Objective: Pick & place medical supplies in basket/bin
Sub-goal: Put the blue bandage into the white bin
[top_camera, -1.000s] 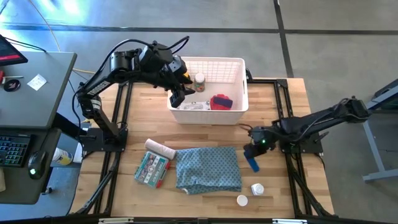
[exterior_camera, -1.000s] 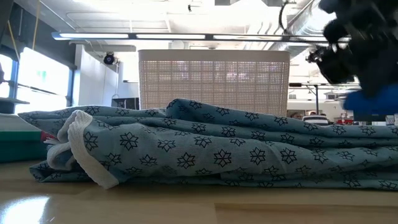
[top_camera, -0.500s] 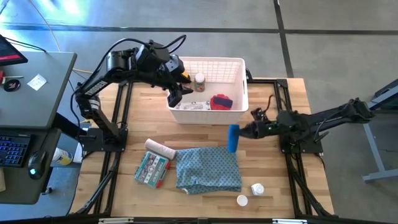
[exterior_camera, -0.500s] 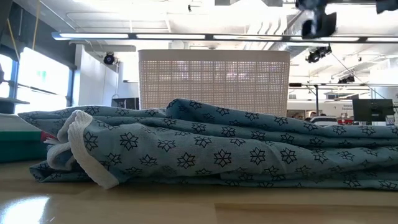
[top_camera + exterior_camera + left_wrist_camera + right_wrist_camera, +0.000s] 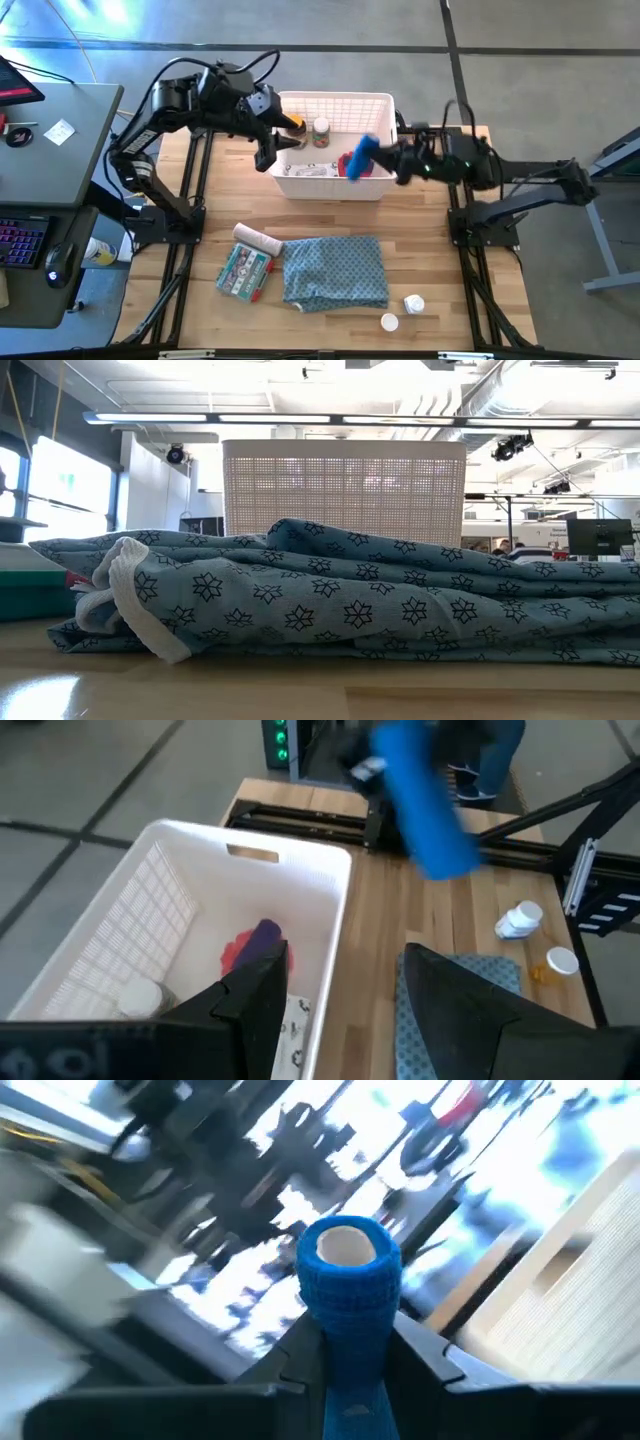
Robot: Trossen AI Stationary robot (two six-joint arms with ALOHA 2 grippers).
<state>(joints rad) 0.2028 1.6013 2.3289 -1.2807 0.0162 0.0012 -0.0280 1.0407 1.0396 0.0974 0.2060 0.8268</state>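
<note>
1. The right gripper (image 5: 385,160) sits at the right end of the basket (image 5: 385,100), its jaws clamped on a blue tube (image 5: 358,158).
2. In the right wrist view the blue tube (image 5: 345,1295) stands up between the two dark fingers (image 5: 425,1350), which press on its sides.
3. In the high view the blue tube lies tilted over the right half of the basket's interior, above a pink-red item (image 5: 352,168). Whether it touches the contents cannot be told.
4. The left gripper (image 5: 268,155) hangs at the left end of the basket, near its outer wall. Its jaws stand apart and hold nothing.
5. The basket also holds a yellow-capped bottle (image 5: 320,130) and a printed packet (image 5: 305,171).
6. A white roll (image 5: 258,240), a teal box (image 5: 243,271), and a blue-grey patterned cloth (image 5: 335,270) lie on the table (image 5: 440,230), in front of the basket.
7. A small white bottle and a white-capped orange bottle lie to the right of the cloth, near the table's front edge.
</note>
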